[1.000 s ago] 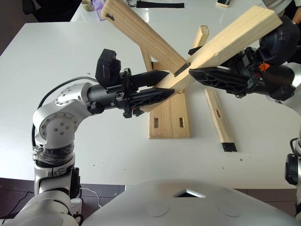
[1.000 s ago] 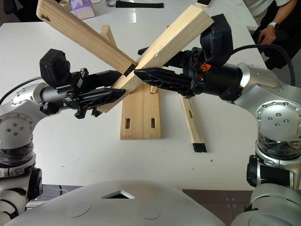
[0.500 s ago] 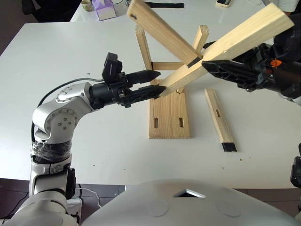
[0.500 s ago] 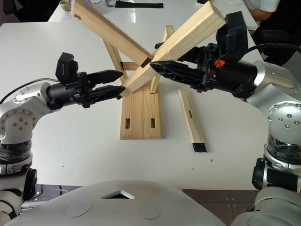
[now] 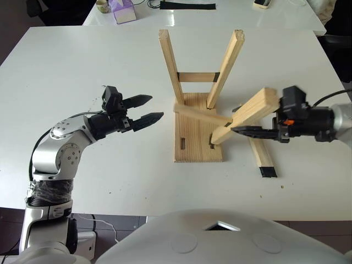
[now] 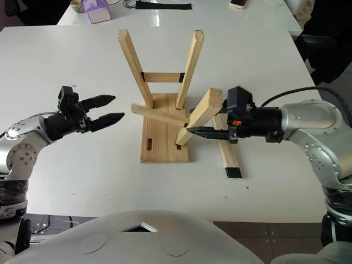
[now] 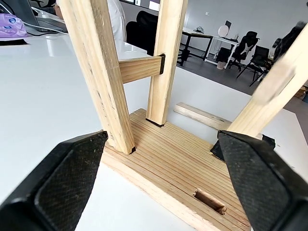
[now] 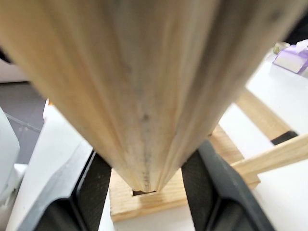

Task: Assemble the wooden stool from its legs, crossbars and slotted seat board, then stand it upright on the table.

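White tabletop [image 5: 82, 66]; seat board [image 5: 192, 149] flat at frame centre, two legs [image 5: 169, 66] with crossbar [image 5: 198, 77] standing in it. Centre-right, right gripper [image 5: 237, 127] jaws clamped on tilted third leg [image 5: 250, 113], its foot at the board's right slot. Centre-left, left gripper [image 5: 157, 106] jaws wide apart, empty.

Seat board [image 7: 183, 163] of pale, bare wood, ribbed with fine grooves. Legs [image 5: 171, 66] of the same matt, grainy wood. Left gripper [image 5: 157, 105] of matt black plastic, pads [image 7: 72, 178] pebbled. Smooth, faintly glossy white table [image 5: 82, 66].

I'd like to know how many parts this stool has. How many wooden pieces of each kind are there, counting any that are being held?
legs: 4
crossbars: 2
seat board: 1
Total: 7
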`<control>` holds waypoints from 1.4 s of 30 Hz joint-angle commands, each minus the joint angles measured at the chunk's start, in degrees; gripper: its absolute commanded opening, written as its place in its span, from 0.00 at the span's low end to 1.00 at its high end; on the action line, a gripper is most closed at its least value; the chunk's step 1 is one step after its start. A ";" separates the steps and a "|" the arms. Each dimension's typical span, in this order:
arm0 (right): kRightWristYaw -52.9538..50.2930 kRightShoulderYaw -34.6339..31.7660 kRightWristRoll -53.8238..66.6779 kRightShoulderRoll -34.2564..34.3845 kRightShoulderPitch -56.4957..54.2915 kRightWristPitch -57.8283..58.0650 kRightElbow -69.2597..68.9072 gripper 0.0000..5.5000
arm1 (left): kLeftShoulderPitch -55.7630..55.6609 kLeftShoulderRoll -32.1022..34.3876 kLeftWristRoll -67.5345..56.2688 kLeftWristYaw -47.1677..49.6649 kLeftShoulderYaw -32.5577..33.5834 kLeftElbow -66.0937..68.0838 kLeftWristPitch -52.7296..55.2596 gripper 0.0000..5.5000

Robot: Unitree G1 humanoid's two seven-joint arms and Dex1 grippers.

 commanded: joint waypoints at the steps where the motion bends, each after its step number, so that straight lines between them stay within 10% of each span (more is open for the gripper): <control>1: 2.06 3.80 -5.40 0.23 0.56 -3.26 1.15 0.37 | 0.10 -0.65 2.12 -0.60 -1.38 0.66 -1.03 0.77; 42: 11.19 2.76 -6.14 -5.49 0.67 -5.86 8.08 0.37 | 2.54 -4.41 3.47 3.90 0.64 0.06 -2.20 0.77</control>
